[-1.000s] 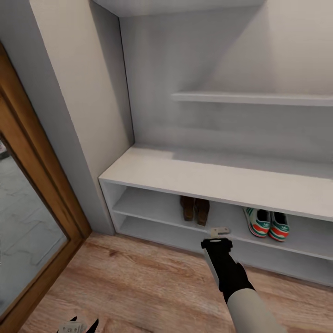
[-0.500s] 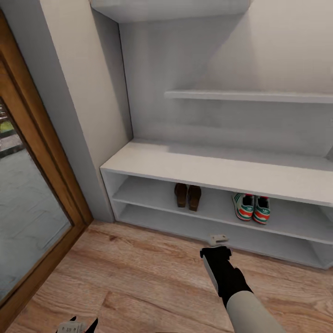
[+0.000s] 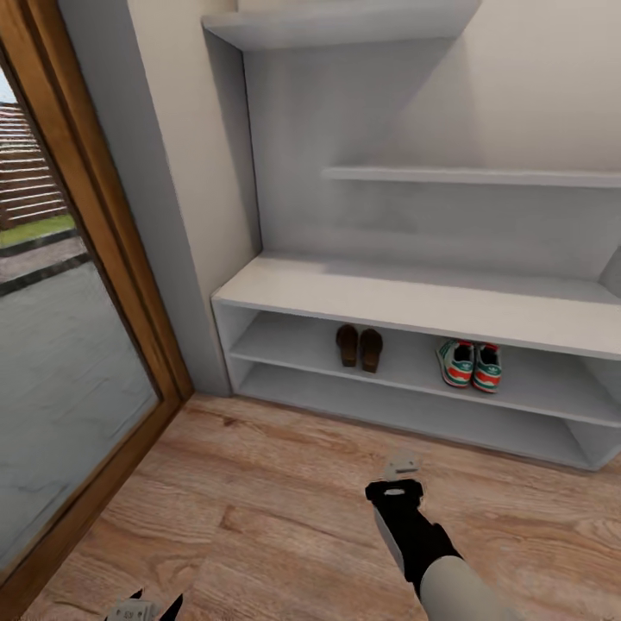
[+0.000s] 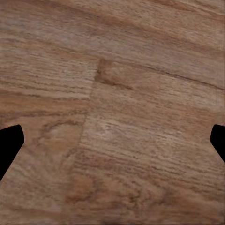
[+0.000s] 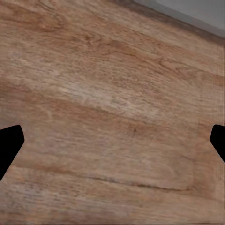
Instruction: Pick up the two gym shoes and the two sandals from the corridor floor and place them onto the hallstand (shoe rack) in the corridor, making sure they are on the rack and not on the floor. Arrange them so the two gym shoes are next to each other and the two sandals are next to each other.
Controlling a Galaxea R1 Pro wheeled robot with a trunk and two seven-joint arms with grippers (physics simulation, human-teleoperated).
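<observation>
Four shoes sit where I want them: the two sandals (image 3: 359, 347) side by side toward the left of the shoe rack's (image 3: 414, 304) upper open compartment, and the two gym shoes (image 3: 470, 364) side by side further right on the same shelf, the pairs well apart from each other. From my head camera, none of them rests on the floor (image 3: 285, 509), so I judge the placing done.

My right pincer (image 3: 402, 466) hangs over bare planks in front of the rack, holding nothing; its wrist camera shows both dark fingertips (image 5: 10, 145) far apart at the picture's edges with only wood grain between them, so it stands spread wide. My left pincer (image 3: 145, 609) sits low near my base, and its wrist camera shows the same: fingertips (image 4: 9, 143) spread wide, floor between, nothing held.

If I had to shift anything, I would expect the sandals to be light, flat and floppy, best pinched across the wide strap or the sole edge. The gym shoes look stiffer and bulkier; I would take one across the heel collar, where the sides give a firm, non-slipping hold.
</observation>
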